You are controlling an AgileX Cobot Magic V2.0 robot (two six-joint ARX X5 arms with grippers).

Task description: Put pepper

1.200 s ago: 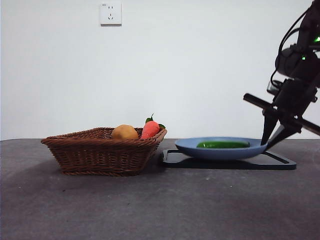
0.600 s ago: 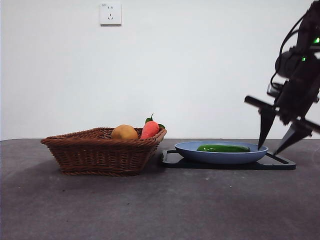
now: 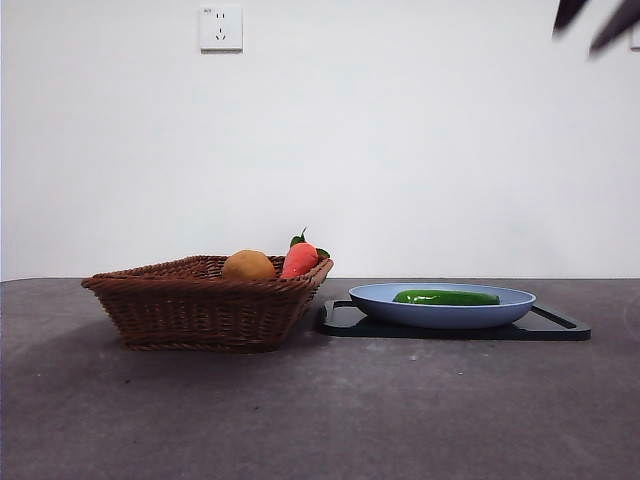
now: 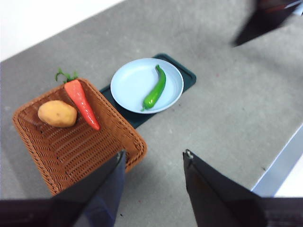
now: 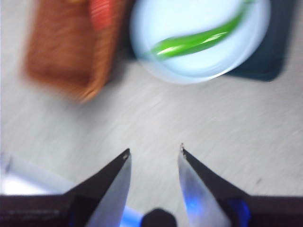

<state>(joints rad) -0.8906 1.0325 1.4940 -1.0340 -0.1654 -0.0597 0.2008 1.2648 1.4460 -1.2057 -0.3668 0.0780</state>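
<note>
The dark-green pepper (image 3: 446,297) lies in the blue plate (image 3: 380,298), which stands on a black tray (image 3: 345,318). It also shows in the left wrist view (image 4: 155,90) and, blurred, in the right wrist view (image 5: 199,41). My right gripper (image 5: 154,152) is open and empty, high above the table; only its black tips (image 3: 590,20) show at the front view's top right corner. My left gripper (image 4: 154,158) is open and empty, high above the basket and plate.
A brown wicker basket (image 3: 200,310) stands left of the plate and holds a yellow-brown potato (image 3: 249,265) and a red-orange carrot (image 3: 300,258). The table's edge (image 4: 284,161) shows in the left wrist view. A wall socket (image 3: 221,27) is on the back wall.
The right gripper has risen from beside the plate's right rim up to the top right corner. The pepper stays in the plate, which has settled flat.
</note>
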